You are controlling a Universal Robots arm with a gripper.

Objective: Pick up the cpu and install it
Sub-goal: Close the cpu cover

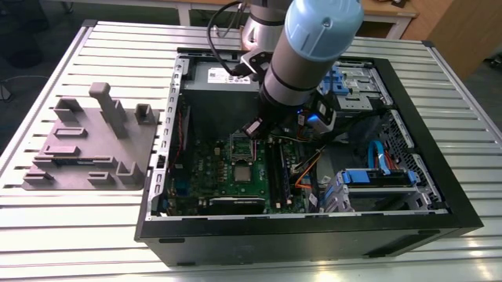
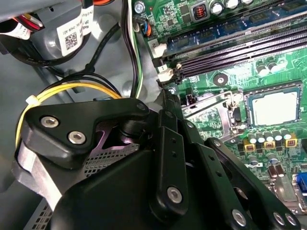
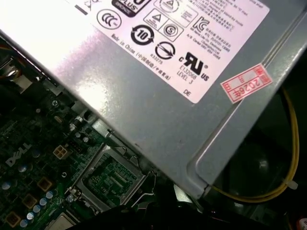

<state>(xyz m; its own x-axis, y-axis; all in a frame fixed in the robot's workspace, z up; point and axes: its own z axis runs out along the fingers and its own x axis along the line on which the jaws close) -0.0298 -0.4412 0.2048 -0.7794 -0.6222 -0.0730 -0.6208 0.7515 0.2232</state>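
Here, the cpu (image 2: 274, 108) lies flat in its dark socket (image 2: 248, 111) on the green motherboard (image 1: 200, 170), silvery top up. I judge it placed but not clamped, because the hinged metal frame (image 2: 211, 109) just beside it stands swung open.

My gripper (image 2: 168, 100) hangs over the board near that frame, apart from the chip and carrying nothing I can make out. It is shut.

The nearest trouble, as I judge it, is a descent off line. It could catch the raised frame and bend it, or brush the chip and skew it in the socket, which would likely not forgive a sideways push. If the chip sits even slightly askew, pressing the frame down over it could drive it in crooked.

Farther out, the grey power supply box (image 3: 158, 96) stands close beside the socket in the first wrist view. A yellow cable (image 2: 72, 88) and black cables (image 2: 125, 43) loop near my wrist, so a swing that way could snag a wire or knock the box. Memory slots (image 2: 240, 52) flank the socket on another side, leaving little room to drift.

All of it sits inside an open computer case (image 1: 314, 235) on a slatted metal table (image 1: 79, 235).
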